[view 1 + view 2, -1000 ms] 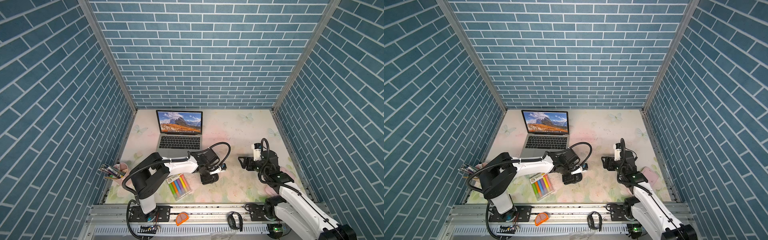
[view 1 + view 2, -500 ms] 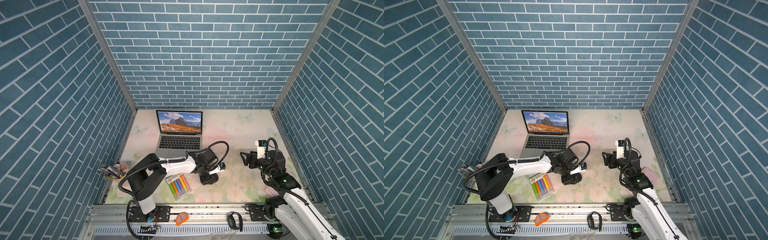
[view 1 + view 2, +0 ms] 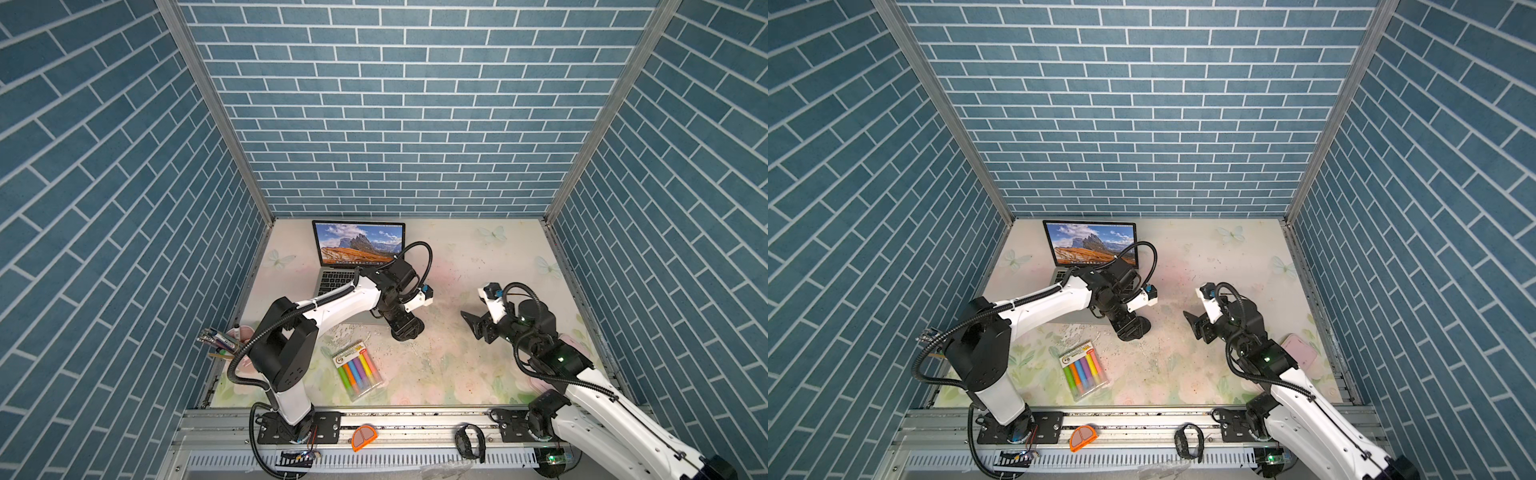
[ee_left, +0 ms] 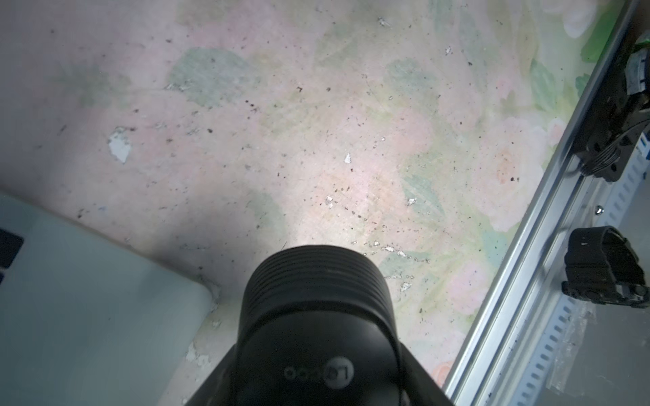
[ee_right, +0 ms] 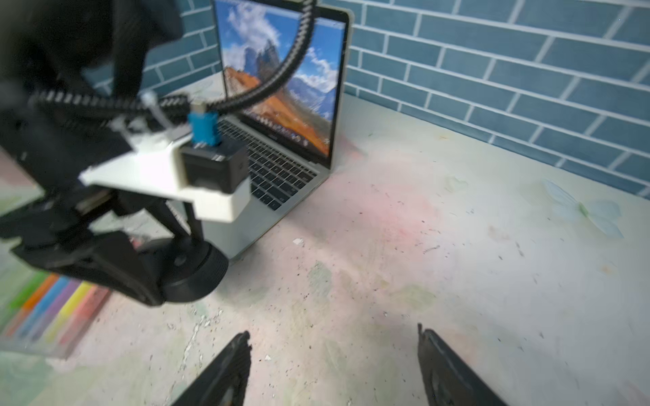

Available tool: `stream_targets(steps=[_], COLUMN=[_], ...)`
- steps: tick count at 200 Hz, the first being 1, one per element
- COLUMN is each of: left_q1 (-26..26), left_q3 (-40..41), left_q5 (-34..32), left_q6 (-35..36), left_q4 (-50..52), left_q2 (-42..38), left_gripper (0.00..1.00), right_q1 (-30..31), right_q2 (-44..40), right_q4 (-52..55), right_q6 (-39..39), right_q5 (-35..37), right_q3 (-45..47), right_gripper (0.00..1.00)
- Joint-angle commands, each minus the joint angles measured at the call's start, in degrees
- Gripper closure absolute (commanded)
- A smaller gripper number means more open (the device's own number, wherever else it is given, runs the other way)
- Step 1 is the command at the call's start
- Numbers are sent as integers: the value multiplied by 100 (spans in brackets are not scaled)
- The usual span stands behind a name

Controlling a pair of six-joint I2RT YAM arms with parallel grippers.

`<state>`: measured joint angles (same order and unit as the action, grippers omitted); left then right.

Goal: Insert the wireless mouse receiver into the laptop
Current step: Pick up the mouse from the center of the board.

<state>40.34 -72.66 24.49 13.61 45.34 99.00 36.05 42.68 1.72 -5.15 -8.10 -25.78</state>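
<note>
The silver-grey laptop (image 3: 359, 243) (image 3: 1092, 243) stands open at the back left, its screen showing mountains; the right wrist view shows it too (image 5: 281, 168). My left gripper (image 3: 405, 326) (image 3: 1129, 326) (image 4: 316, 386) is shut on a black oval mouse (image 4: 316, 298) (image 5: 190, 267), low over the table by the laptop's front right corner (image 4: 88, 298). My right gripper (image 3: 473, 324) (image 3: 1196, 324) (image 5: 334, 348) hangs open and empty over bare table to the right. The wireless mouse receiver is hidden.
A pack of coloured markers (image 3: 359, 370) lies in front of the left arm. A cup of pens (image 3: 224, 340) stands at the left edge. A pink flat item (image 3: 1298, 353) lies at the right. An orange piece (image 3: 364, 436) and a black watch (image 3: 469, 440) rest on the front rail.
My left gripper has carried the mouse a little back toward the laptop. The right arm has shifted its pose, its gripper staying open.
</note>
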Motion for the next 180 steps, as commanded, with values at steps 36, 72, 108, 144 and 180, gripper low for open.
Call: stream_targets(steps=[36, 72, 108, 144, 180], left_q1=[-447, -500, -527, -544, -553], left_q3=[-635, -577, -582, -627, -688], left_q5=[363, 872, 1376, 1725, 1888], left_q6=[29, 52, 72, 130, 216], left_q4=[1474, 1574, 1618, 1722, 1811], left_q2=[-45, -120, -117, -100, -165], left_gripper=[63, 63, 62, 61, 61], right_q1=[1528, 1871, 2113, 2240, 2283], right_q2=[1152, 1744, 2091, 2292, 2421], right_q4=[-1014, -1534, -1812, -1863, -1857], right_q6=[-3238, -4048, -4341, -4340, -4275], right_q5=[719, 705, 557, 346, 41], right_q3=[-180, -339, -410, -488, -544], right_gripper=[18, 18, 18, 21, 25])
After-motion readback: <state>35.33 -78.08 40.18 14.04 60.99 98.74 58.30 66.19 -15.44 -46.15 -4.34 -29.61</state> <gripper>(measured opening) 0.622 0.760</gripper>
